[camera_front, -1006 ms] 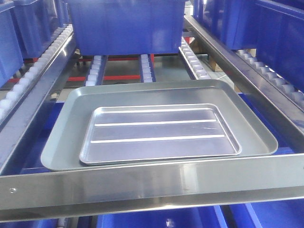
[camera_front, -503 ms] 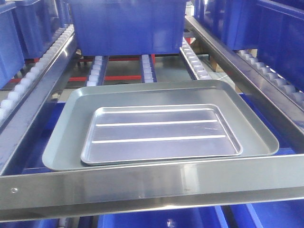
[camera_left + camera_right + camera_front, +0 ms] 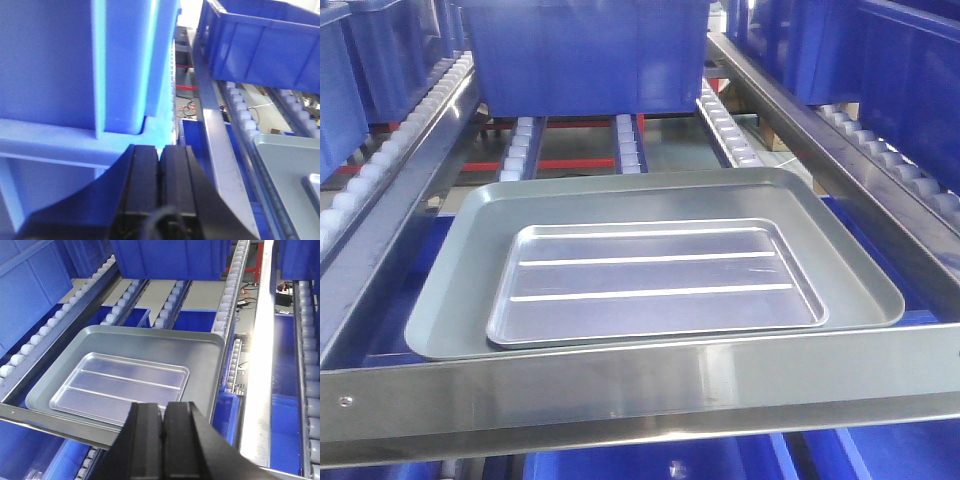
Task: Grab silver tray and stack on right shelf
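The silver tray [image 3: 655, 280], shiny with two raised ridges, lies flat inside a larger dull grey tray [image 3: 450, 300]. Both rest on the shelf lane with white rollers [image 3: 628, 150], behind its broad steel front bar [image 3: 640, 385]. No gripper shows in the front view. My right gripper [image 3: 163, 407] is shut and empty, above the front bar [image 3: 50, 421], with the silver tray [image 3: 120, 385] ahead and to its left. My left gripper [image 3: 160, 150] is shut and empty, close to a blue bin [image 3: 75, 65]; the grey tray [image 3: 290, 170] lies to its right.
A blue bin [image 3: 585, 55] stands on the rollers behind the trays. More blue bins [image 3: 880, 60] fill the lanes on both sides and the level below. Grey side rails [image 3: 810, 150] border the lane. A shiny steel rail [image 3: 260, 365] runs to the right of my right gripper.
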You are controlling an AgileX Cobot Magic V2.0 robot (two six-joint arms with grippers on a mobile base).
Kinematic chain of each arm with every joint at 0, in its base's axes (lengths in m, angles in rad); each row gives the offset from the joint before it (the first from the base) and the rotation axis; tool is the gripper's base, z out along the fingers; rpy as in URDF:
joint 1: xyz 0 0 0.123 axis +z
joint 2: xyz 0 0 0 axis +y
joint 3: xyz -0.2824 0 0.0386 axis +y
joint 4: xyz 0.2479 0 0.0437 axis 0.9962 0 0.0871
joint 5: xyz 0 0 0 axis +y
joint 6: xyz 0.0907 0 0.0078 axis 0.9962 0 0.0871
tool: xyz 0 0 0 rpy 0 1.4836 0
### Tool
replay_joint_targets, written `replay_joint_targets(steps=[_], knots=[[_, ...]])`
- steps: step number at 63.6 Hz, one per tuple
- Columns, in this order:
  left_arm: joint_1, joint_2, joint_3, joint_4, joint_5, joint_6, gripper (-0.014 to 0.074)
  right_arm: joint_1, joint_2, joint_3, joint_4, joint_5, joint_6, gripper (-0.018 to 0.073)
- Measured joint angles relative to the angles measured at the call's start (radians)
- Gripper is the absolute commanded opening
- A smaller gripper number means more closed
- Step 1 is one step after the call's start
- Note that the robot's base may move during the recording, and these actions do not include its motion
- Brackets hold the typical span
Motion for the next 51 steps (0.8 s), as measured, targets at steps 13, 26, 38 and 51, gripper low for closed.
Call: replay_joint_targets(steps=[13,26,38,51], knots=[[-0.032,0.0,0.002,0.0,-0.004,0.0,-0.0092,0.0,0.0,0.0,0.0,0.0,0.0,0.0052],[-0.034,0.0,0.002,0.0,-0.004,0.0,-0.0092,0.0,0.0,0.0,0.0,0.0,0.0,0.0052],[-0.034,0.0,0.002,0.0,-0.004,0.0,-0.0092,0.0,0.0,0.0,0.0,0.0,0.0,0.0052],[-0.034,0.0,0.002,0.0,-0.004,0.002,-0.0092,0.0,0.0,0.0,0.0,0.0,0.0,0.0052]])
